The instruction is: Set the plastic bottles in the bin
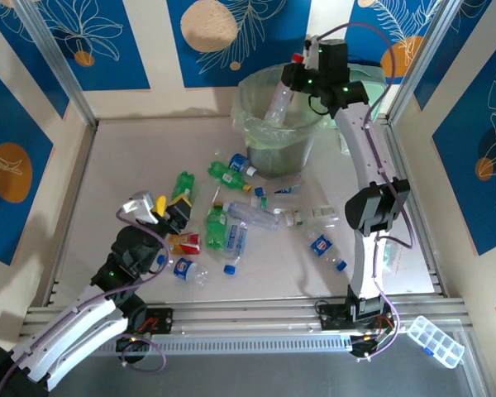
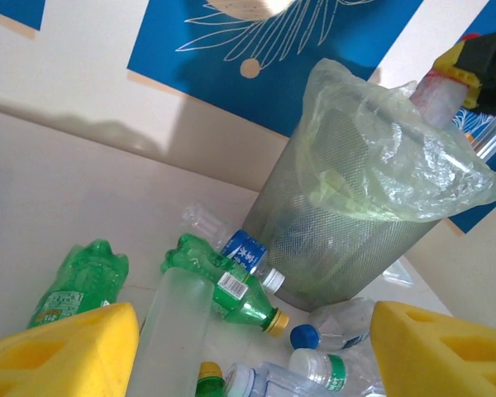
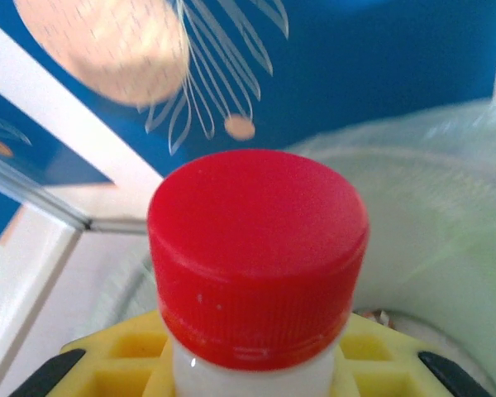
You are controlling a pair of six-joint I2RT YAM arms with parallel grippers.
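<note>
On the left, our left gripper (image 2: 255,331) hangs well above the middle part of the table (image 1: 132,149). Its yellow pads (image 2: 58,356) are well apart, and a frosted clear bottle (image 2: 172,331) lies between them, just beside the left pad. We judge that nothing is gripped there yet. Most of the work is left: roughly a dozen plastic bottles lie loose across the middle of the table. Among them are a green bottle (image 1: 183,186) just beyond that gripper, a red-labelled bottle (image 1: 186,242) just near of it, a blue-labelled bottle (image 1: 184,268) nearer still, a long clear bottle (image 1: 252,215) in the centre and a second blue-labelled bottle (image 1: 321,246) further right. Both blue labels carry a round pale mark too small for us to read. In the left wrist view a blue label (image 2: 245,248) by the bin's foot shows white characters we cannot make out. The yellow-capped green bottle (image 2: 211,273) in front of it wears a white barcode patch. The bin (image 1: 260,95), a mesh bucket lined with a pale green bag, stands at the far side, right of centre. We cannot tell whether any bottle already lies inside. Over its right rim our right gripper (image 1: 300,76) is clamped on the neck of a red-capped bottle (image 1: 279,106), whose body slants down into the bag's mouth. That one looks close to delivered, though not yet let go. Its red cap (image 3: 258,248) is plain, with no writing.
</note>
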